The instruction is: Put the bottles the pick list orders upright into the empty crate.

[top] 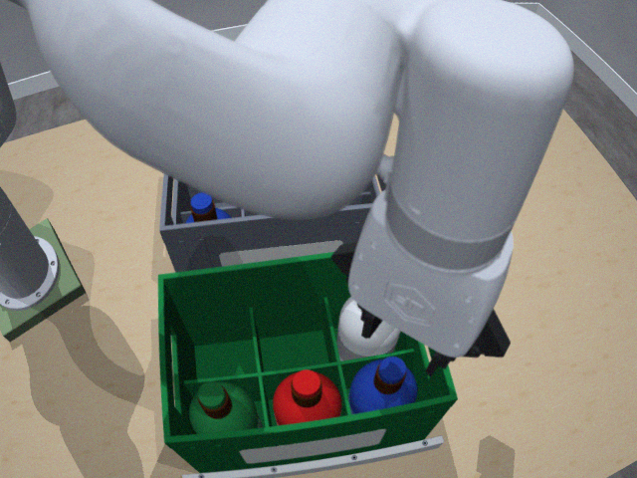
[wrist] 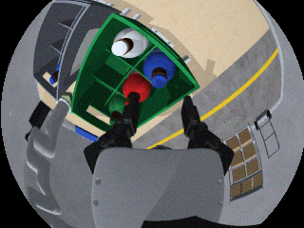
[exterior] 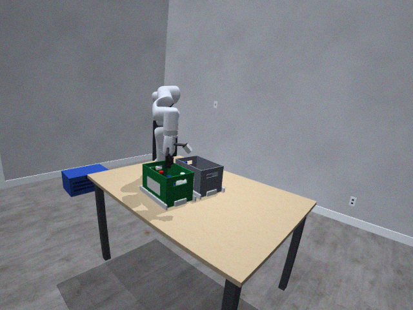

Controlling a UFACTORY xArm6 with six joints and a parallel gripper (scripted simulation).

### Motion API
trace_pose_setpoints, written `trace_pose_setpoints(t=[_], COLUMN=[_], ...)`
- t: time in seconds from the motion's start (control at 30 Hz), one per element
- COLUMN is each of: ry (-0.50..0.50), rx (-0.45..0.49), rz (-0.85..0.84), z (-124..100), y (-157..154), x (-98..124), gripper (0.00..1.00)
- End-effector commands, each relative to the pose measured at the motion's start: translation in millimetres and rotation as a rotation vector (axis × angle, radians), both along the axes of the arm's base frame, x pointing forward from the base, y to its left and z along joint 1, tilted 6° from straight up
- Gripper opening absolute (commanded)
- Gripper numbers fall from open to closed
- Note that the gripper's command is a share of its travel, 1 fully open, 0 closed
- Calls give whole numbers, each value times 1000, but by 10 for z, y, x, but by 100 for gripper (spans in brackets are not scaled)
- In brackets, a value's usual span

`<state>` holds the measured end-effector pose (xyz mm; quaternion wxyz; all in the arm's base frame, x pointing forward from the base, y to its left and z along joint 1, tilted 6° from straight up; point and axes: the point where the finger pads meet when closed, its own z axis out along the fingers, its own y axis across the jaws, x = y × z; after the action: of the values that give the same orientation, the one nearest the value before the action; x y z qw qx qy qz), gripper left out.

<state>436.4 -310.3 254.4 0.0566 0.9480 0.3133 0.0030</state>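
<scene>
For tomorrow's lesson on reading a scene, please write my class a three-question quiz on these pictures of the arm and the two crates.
1. True or false: the claw is shut on a bottle.
2. How many bottles stand in the green crate?
3. Which bottle stands in the grey crate? A) white-capped B) blue-capped C) red-capped

Key
1. False. The claw is open and holds nothing, above the blue bottle in the green crate.
2. Four: the white bottle, the green bottle, the red bottle and a blue bottle.
3. B, the blue-capped bottle. The arm hides much of that crate.
</scene>
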Motion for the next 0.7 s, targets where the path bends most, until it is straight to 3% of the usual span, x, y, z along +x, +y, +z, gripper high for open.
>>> trace_pose_setpoints(t=[0.0,0.67], ry=[-4,-4], rx=[-3,-3], rz=[0,0], z=[-32,-243], y=[-11,-34], x=[10,19], gripper=[65,65])
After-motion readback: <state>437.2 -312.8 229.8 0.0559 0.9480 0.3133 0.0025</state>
